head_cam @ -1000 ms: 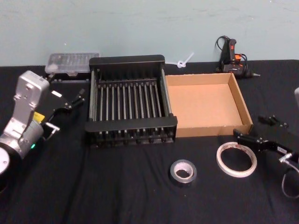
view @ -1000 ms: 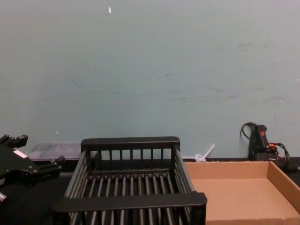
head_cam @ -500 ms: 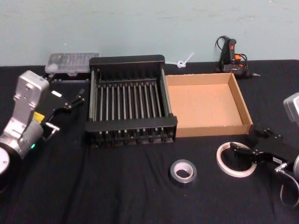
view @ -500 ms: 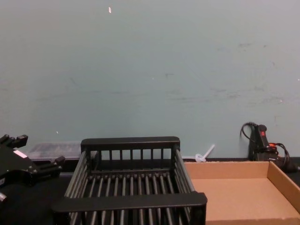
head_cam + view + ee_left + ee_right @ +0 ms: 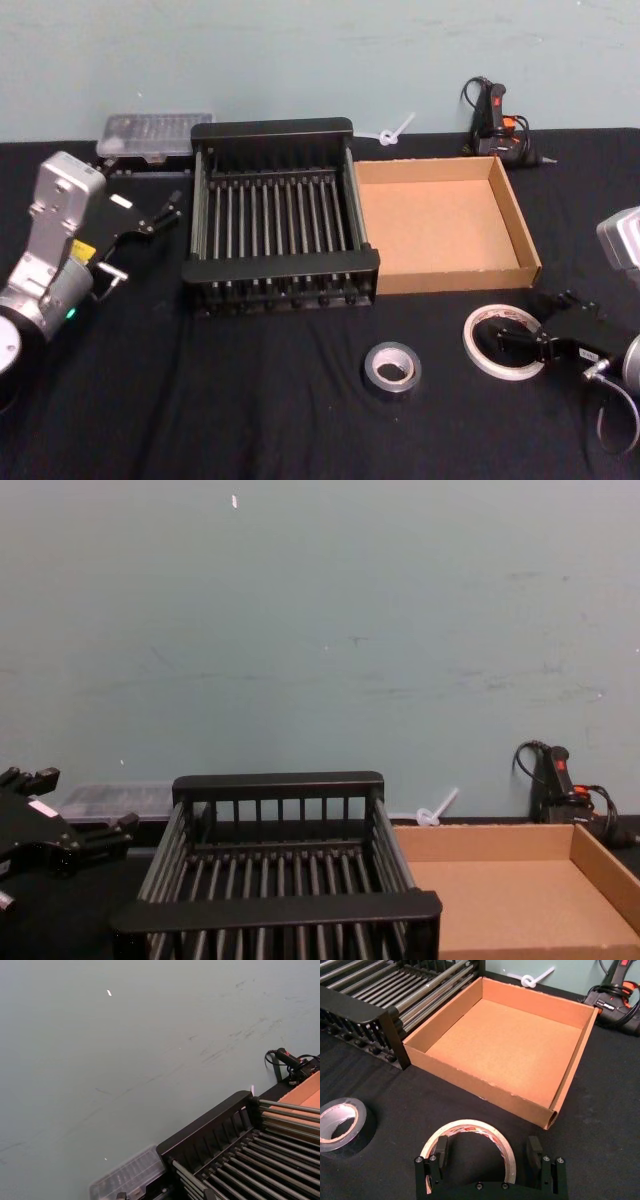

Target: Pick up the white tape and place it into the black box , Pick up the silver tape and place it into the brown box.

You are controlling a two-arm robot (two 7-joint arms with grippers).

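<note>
Straddling the white tape (image 5: 468, 1143) on the cloth in front of the brown box (image 5: 470, 1080), the right gripper (image 5: 489, 1154) stood spread wide, one finger (image 5: 441, 1151) inside the ring. A shallow pinch might let the thin ring slip. The left gripper (image 5: 150, 220) sat parked beside the black box (image 5: 280, 265), its jaws parted.

Workshop bench: glue gun (image 5: 493, 122), black-draped table (image 5: 250, 400), bare wall.

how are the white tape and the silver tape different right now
The white tape is a wide, thin ring with red print inside; the silver tape is a smaller, thicker roll. The open right gripper straddles the white tape's rim, one finger inside the ring and one outside, while the silver tape sits untouched. Both lie flat on the black table, in front of the boxes.
</note>
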